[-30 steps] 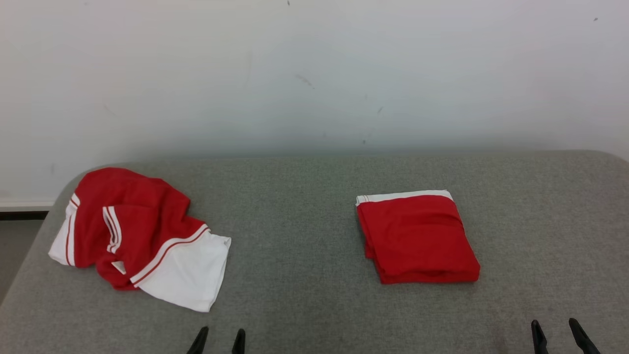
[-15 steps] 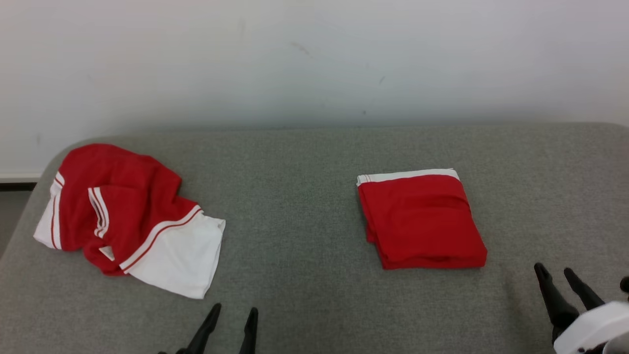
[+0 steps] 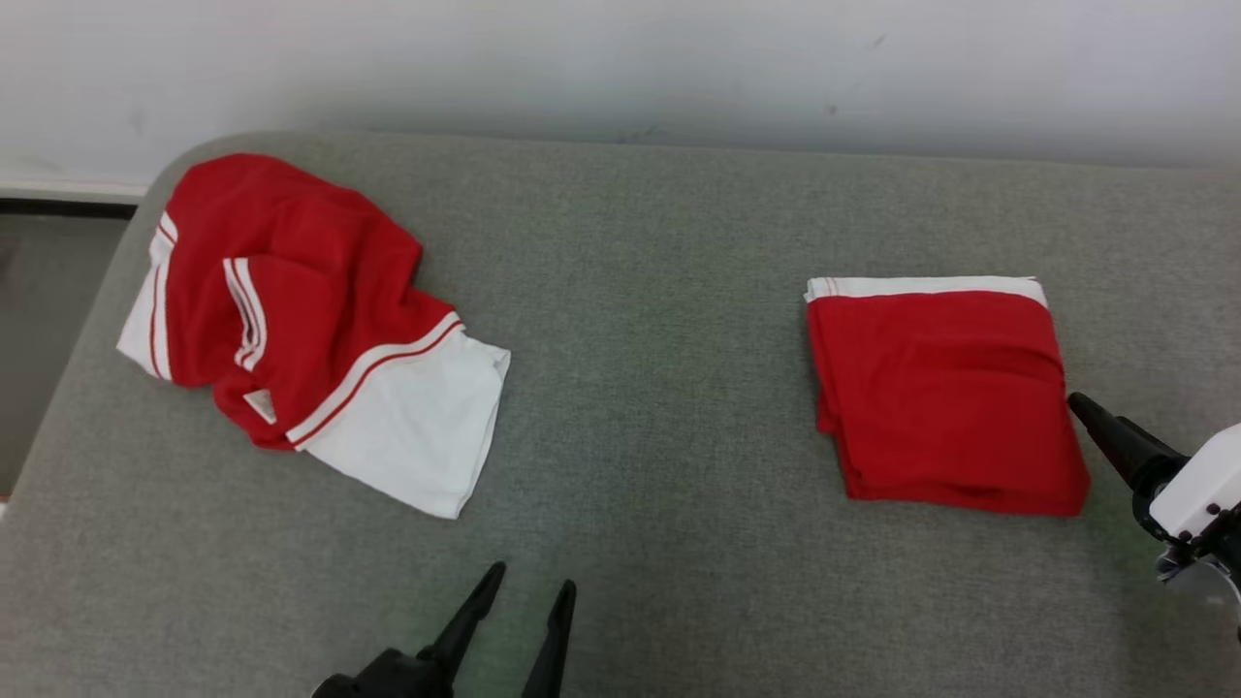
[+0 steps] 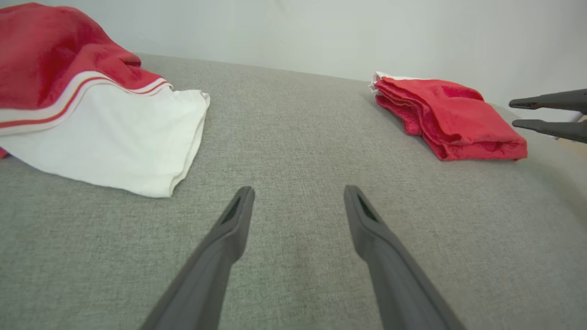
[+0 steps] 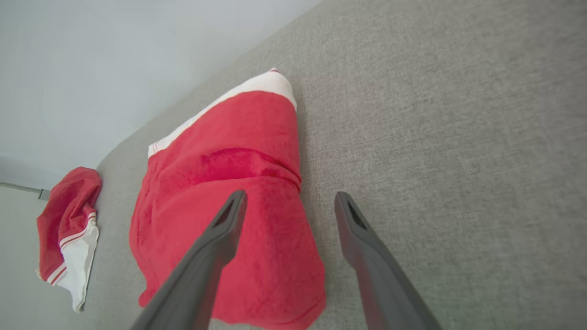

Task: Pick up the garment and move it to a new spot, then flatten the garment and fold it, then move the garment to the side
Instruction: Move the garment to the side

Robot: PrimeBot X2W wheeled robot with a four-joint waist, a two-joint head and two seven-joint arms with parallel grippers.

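The right hand (image 5: 290,197) hangs with its fingers apart over the right edge of the folded red garment (image 3: 945,397), gripping nothing. The left hand (image 3: 531,579), also apart and empty, hovers at the near middle of the grey worktop (image 3: 659,320). The folded garment lies in a neat square on the right, so folding looks done and only shifting it aside seems left. A crumpled red-and-white garment (image 3: 291,310) sits at the far left, not flattened. Its small white tag (image 3: 260,405) is too small to read, and I can make out no brand.
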